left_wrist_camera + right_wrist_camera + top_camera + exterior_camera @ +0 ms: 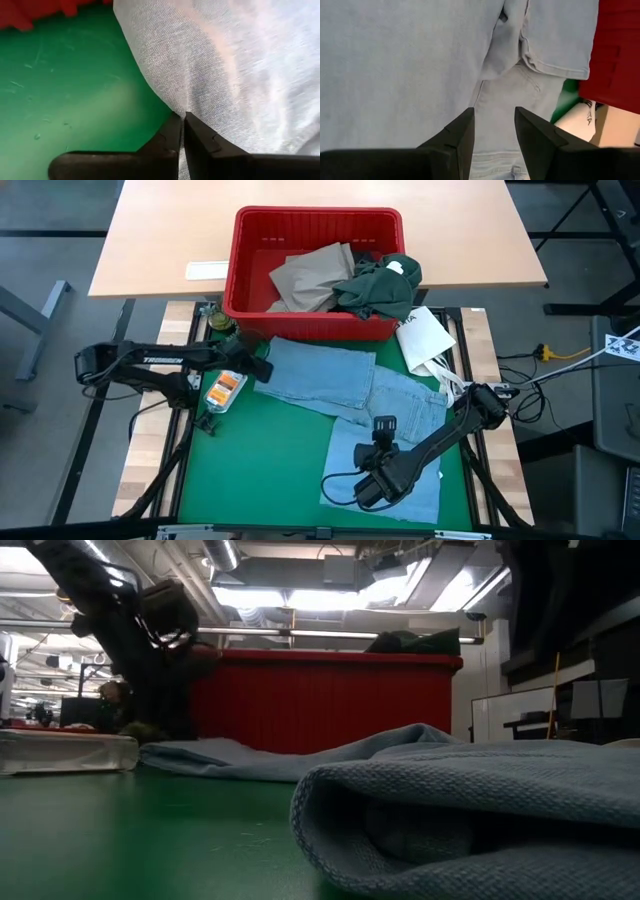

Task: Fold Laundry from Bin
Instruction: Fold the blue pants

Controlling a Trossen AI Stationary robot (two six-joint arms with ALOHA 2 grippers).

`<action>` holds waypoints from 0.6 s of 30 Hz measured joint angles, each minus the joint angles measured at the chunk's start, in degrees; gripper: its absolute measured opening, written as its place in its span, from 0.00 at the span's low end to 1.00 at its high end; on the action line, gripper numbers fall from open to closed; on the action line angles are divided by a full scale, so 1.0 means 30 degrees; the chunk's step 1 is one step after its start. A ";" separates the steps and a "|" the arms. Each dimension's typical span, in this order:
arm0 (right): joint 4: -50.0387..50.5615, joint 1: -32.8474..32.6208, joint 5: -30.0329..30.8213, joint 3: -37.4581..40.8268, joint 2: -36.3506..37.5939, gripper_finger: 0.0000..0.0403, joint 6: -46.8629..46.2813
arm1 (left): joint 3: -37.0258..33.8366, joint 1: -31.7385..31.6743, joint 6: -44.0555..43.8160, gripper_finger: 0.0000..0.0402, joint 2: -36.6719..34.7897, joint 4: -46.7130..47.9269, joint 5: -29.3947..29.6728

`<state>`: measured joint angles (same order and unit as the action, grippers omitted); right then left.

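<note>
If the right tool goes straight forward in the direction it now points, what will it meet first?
Probably the light blue garment. The right tool stands partly open just above that cloth, which fills the view ahead. The red bin lies farther on and to the side; depth is unclear.

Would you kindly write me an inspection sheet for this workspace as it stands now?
Surface: green mat, largely covered.
Job's things: light blue denim garment lying folded over itself; red slotted plastic bin holding tan trousers and dark green garment.
Clutter: white flat packet; small orange-labelled bottle.
Grippers: left gripper shut on the garment's edge; right gripper open above it.
Cables: yellow cable, floor.
Surroundings: wooden tabletop.
</note>
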<state>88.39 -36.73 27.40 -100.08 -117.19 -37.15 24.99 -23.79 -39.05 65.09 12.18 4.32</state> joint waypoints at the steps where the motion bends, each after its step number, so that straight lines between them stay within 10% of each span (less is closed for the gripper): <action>1: 0.0096 0.0000 -0.0001 -0.0191 0.0000 0.35 0.0000 | 0.0000 0.0000 0.0000 0.01 -0.0361 -0.0005 0.0002; 18: 0.0543 -0.1815 0.2354 -0.4057 0.0036 0.35 0.1098 | 0.0015 0.0000 0.0138 0.00 -0.8952 0.5109 0.0991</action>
<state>90.02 -42.18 34.46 -112.26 -117.08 -33.85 25.04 -23.79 -38.63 38.24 27.51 7.29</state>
